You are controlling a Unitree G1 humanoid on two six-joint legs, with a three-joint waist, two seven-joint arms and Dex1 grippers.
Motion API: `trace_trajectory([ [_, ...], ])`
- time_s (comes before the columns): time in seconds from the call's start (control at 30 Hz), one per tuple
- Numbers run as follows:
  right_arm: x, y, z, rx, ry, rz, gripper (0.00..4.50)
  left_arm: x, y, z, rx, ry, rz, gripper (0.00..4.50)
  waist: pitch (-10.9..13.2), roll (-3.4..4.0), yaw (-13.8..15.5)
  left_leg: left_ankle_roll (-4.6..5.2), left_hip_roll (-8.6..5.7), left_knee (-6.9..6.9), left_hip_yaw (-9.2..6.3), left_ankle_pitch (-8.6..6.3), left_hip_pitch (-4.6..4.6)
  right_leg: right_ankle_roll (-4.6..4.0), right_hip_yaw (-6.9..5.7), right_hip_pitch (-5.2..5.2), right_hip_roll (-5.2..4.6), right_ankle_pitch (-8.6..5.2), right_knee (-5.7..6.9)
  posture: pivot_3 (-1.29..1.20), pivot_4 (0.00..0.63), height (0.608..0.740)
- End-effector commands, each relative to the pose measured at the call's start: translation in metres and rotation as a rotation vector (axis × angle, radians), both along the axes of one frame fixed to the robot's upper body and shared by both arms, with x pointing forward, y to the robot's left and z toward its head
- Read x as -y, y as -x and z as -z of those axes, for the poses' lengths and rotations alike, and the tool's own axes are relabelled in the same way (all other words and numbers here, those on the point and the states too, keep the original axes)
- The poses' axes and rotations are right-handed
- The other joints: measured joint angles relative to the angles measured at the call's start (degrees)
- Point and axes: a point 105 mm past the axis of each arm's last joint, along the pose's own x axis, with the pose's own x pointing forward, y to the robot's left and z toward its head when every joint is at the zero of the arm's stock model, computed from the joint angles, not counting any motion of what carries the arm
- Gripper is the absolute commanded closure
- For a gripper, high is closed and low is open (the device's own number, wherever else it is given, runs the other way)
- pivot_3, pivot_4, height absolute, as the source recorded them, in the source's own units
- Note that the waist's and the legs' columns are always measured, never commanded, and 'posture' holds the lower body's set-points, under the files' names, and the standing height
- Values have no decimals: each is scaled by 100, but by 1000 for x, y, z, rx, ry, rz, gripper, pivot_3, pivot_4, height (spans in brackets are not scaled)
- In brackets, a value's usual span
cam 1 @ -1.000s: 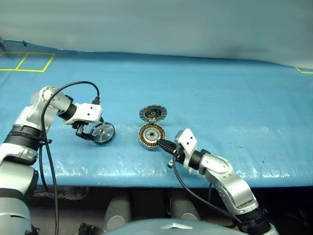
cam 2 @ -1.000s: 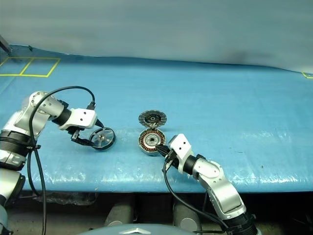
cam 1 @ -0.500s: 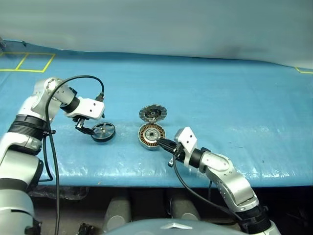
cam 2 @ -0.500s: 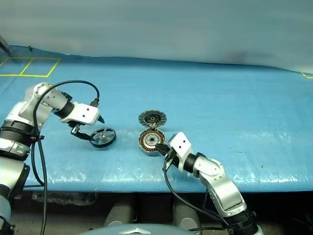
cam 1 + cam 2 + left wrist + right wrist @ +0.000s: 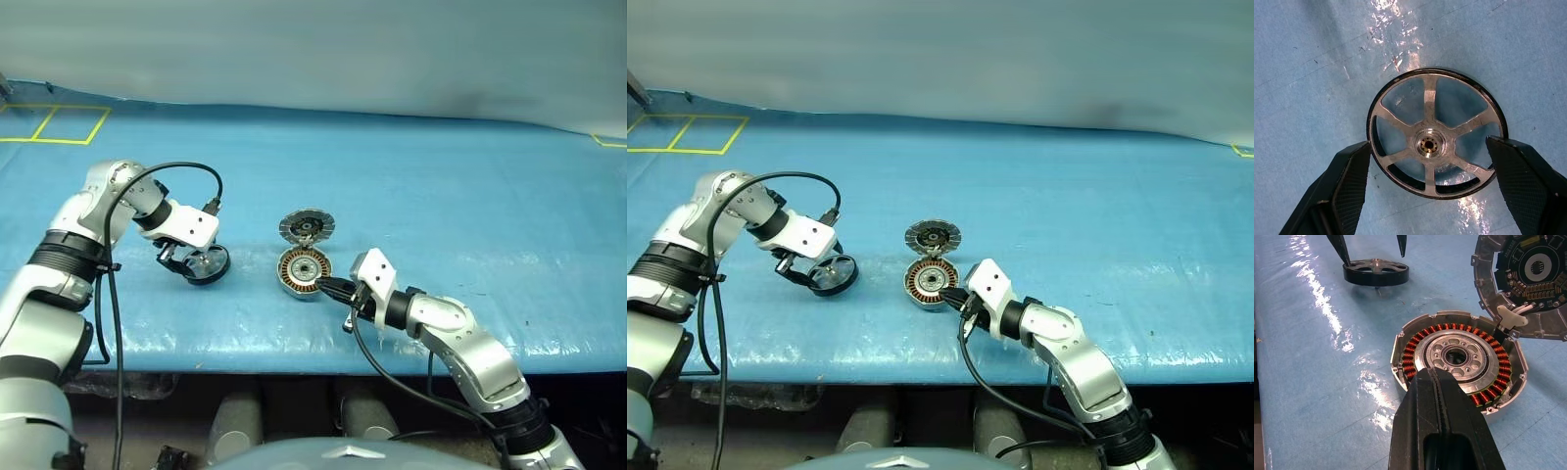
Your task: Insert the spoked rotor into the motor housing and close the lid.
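Pressing low at the near rim of the motor housing [image 5: 303,271], the right gripper [image 5: 1439,377] is seen with its two black fingers shut tight together and nothing between them. The tips are laid on the housing's near edge, just over the copper-brown windings [image 5: 1411,351]. This is judged to be done so that the housing is kept from sliding on the blue table cover [image 5: 470,196] while the other part is fetched.

Inside the housing, a silver hub [image 5: 1455,355] is ringed by the windings, and the middle is left empty for the rotor. The housing is laid flat, open side up.

Left of the housing, well apart from it, the spoked rotor [image 5: 1436,146] is found lying flat on the cover. The left gripper [image 5: 1430,169] is pointed down over it, with its fingers [image 5: 1354,176] spread wide, one on each side of the black rim. The rotor is not yet squeezed; one finger looks close to the rim or just touching it, and the other is a little apart. The fingers are judged to be set this way so that the rim can be pinched from both sides and lifted.

Just behind the housing, the lid [image 5: 307,227] is tipped up and open, joined at the housing's far rim, with its dark-segmented face shown.
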Motion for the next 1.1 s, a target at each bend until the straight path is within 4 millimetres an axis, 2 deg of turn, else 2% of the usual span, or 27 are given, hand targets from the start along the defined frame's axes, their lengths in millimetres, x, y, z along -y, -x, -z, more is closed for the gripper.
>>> trace_trajectory([
  [0.03, -3, 3, -12, 38, -23, -12, 4484, -1, 2, 3, -1, -29, 24, 409, 0, 0, 0, 0, 0, 1, 0, 0, 0, 0, 0, 0, 0, 0, 1, 0, 150, 740],
  [0.1, -3, 3, -12, 36, -24, -10, 4484, -2, 5, 6, -16, -33, 25, 409, 0, 0, 0, 0, 0, 2, 0, 0, 0, 0, 0, 1, 0, 0, 1, 0, 150, 740],
  [0.2, -3, 3, -11, 35, -25, -8, 4500, -1, 6, 10, -23, -33, 28, 1027, -1, -1, 0, 0, 0, 4, 1, 0, 1, 1, 1, 3, 0, 1, 2, 0, 150, 740],
  [0.27, -3, 3, -11, 34, -25, -8, 4500, 0, 5, 11, -22, -31, 29, 1681, -1, -1, 2, 0, 0, 7, 0, 0, 1, 1, 1, 3, 0, 1, 2, 0, 150, 740],
  [0.47, -2, 2, -12, 36, -23, -3, 4500, 3, 7, 15, -39, -23, 31, 1681, -1, -1, 2, 0, 0, 15, 0, 0, 0, 3, 1, 5, 0, 1, 5, 0, 150, 740],
  [0.57, -2, 2, -12, 38, -22, 0, 4500, 3, 6, 16, -28, -17, 28, 2263, -1, 0, 2, 0, 0, 17, 0, 0, 0, 4, 2, 5, 0, 2, 7, 0, 150, 740],
  [0.87, 4, -2, -13, 53, -25, 38, 4500, 1, 0, 8, 50, 47, 9, 2286, -1, 0, 7, 0, 0, 26, 0, 0, 1, 6, 2, 10, 0, 3, 9, 0, 150, 740],
  [1.1, 18, -8, -12, 64, -43, 106, 4500, 14, 2, -6, 73, 273, -38, 2286, -1, 0, 7, 0, 0, 29, 0, 0, -1, 8, 1, 10, -1, 5, 9, 0, 150, 740],
])
